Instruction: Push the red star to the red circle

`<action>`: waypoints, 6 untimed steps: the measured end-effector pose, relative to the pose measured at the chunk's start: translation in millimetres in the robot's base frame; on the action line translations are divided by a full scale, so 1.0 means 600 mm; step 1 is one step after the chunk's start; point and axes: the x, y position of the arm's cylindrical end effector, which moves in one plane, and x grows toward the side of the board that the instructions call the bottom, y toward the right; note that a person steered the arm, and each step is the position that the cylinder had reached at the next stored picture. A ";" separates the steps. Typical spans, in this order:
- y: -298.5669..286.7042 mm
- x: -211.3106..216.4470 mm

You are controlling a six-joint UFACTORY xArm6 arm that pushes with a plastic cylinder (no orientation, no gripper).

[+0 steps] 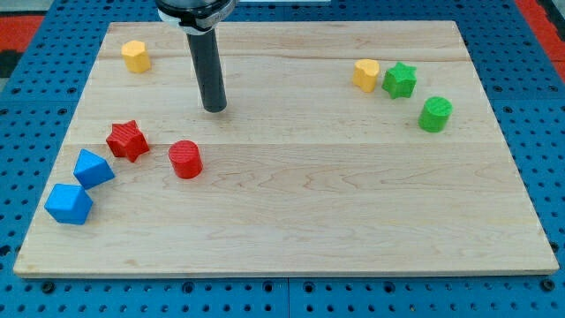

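**Tip up-board of the red pair, touching nothing**

No claw for you to read here: the arm ends in a plain dark rod, so there is nothing to call wide or narrow. Your tip [214,108] sits on the wooden surface [291,203], toward the view's top of the red circle [185,159] and up-right of the red star [126,140], apart from both. The rod's upper end and its mount are cut off by the view's top edge.

The red star lies in the view's left part, near the red circle but with a gap between them. Just below-left of the star is a blue block [93,168], and below that a second blue block [69,204]; their shapes are hard to make out, both look faceted. Whether the upper blue block touches the star you cannot tell.

A yellow block [135,56] sits at top left, shape unclear. At the view's right, a yellow block [366,75], perhaps heart-shaped, sits just beside a green star [399,80], with a green circle [434,115] below-right of them.
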 end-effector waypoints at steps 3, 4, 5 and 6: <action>-0.068 0.015; -0.149 0.014; -0.230 0.010; -0.295 0.052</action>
